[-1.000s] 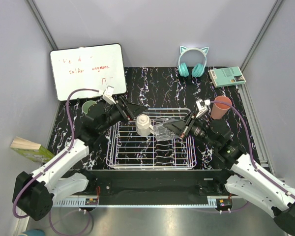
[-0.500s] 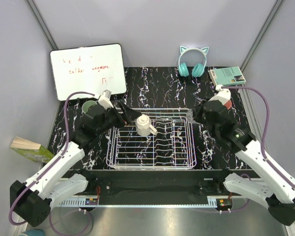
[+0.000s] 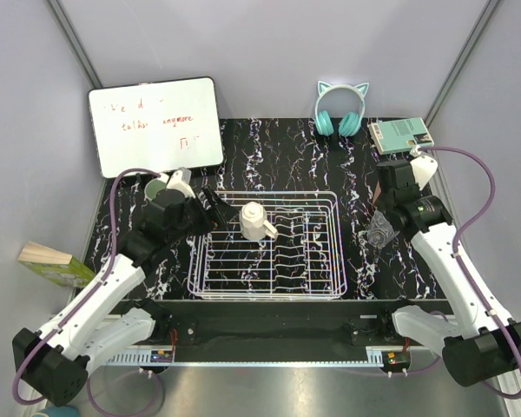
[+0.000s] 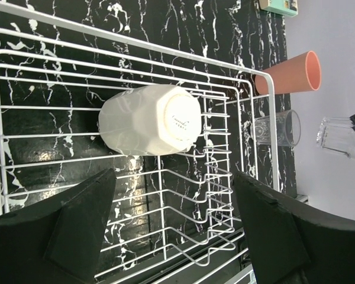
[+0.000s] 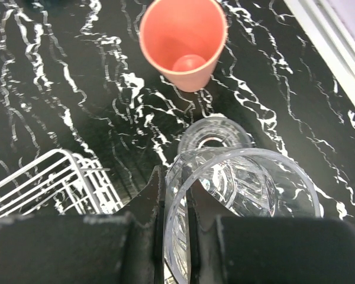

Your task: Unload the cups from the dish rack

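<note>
The white wire dish rack sits in the middle of the black marbled table. One cream mug rests tilted on the tines in the rack's far left part, its base turned toward the left gripper. That gripper hovers just left of the mug at the rack's far left corner, jaws spread wide with nothing between them. To the right of the rack, the right gripper hangs over the table, jaws narrow and pinching the rim of a clear glass. Just beyond it a second glass stands upright on the table, and a pink cup stands farther off. A green cup stands left of the rack, partly hidden by the left arm.
</note>
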Controlling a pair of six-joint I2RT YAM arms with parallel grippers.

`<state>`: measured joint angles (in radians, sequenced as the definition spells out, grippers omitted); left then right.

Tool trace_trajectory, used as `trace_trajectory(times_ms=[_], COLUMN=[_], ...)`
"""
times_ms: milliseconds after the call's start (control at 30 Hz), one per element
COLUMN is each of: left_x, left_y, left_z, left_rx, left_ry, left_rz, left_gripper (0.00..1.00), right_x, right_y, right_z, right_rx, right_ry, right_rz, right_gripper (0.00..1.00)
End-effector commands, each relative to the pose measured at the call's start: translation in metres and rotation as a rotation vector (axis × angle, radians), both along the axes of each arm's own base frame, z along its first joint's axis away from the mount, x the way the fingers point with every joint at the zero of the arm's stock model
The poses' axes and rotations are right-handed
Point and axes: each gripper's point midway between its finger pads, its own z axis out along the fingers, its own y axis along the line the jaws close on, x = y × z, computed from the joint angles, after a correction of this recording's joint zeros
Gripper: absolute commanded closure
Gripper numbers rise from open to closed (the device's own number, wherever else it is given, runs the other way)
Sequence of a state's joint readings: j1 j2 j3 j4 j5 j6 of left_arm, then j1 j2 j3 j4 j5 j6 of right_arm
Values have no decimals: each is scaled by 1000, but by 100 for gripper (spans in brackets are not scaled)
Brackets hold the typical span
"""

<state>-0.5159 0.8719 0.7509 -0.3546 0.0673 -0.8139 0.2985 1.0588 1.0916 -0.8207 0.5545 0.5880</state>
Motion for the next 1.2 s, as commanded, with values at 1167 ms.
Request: trace_trajectory(times_ms=[1167], left_x=[7], left_y=[0], left_z=[-22], left_rx=[59], left_ry=[42], left_rz=[-3], left_gripper=[17], right_x=[46], right_y=[-25], right_z=[-87], right_rx=[-16], right_ry=[191], right_rz=[-117], right_gripper=[100])
